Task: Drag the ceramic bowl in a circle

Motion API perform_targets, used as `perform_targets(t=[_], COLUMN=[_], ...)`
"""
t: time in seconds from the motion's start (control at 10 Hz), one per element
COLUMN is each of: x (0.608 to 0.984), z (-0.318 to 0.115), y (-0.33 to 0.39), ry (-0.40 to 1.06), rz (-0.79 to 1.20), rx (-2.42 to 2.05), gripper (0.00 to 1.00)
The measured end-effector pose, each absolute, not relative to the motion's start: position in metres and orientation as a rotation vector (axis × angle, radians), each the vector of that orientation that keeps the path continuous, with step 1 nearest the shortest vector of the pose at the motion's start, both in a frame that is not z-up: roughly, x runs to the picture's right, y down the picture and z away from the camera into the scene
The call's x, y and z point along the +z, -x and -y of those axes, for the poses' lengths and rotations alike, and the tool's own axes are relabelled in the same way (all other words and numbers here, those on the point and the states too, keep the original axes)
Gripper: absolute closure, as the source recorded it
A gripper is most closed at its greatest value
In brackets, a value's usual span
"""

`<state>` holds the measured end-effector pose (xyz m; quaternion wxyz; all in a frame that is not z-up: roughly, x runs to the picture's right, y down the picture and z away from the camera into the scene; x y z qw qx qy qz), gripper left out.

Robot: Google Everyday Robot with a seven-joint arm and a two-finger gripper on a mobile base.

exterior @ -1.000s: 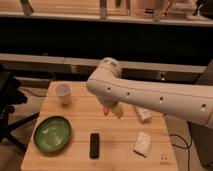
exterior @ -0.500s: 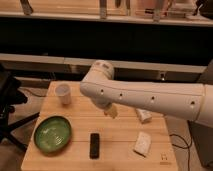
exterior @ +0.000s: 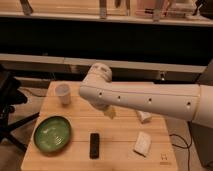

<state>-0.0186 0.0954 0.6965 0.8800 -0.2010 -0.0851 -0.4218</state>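
Gripper: gripper [exterior: 110,113] hangs under the arm's bend, over the middle of the table [exterior: 120,142]. Only its pale tip shows below the arm.
Gripper state: jaws stand wide apart and hold nothing.
Arm: arm [exterior: 150,100] reaches in from the right and crosses above the table's back half. It hides part of the surface behind it.
Change noted: over the last second the arm's bend has swung a little leftward and lower, and the tip has dropped slightly toward the table. The jaws have stayed wide throughout.
Bowl: green bowl [exterior: 52,133] sits at the front left of the table, upright and apparently empty. Its position is unchanged, and it lies well apart from the gripper, to the left and nearer the front edge.
Nearby items: white cup [exterior: 63,93] stands behind the bowl. A black bar [exterior: 94,145] lies between bowl and gripper, and a white packet [exterior: 143,143] lies front right.
Stage, as judged: approach only. No contact with the bowl, and the drag has not begun.
Meaning for the task: the leftward drift favours the bowl, yet most of the reach remains.
Risk, as judged: the black bar lies near the likely path, and the cup stands close to the bowl's far side.
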Motion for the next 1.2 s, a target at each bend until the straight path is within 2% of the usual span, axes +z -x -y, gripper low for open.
perform_targets(t=[1.2], x=[0.709], z=[-0.123], y=[0.044], ry=[0.365], rz=[0.279], rx=[-1.004], gripper=[0.20])
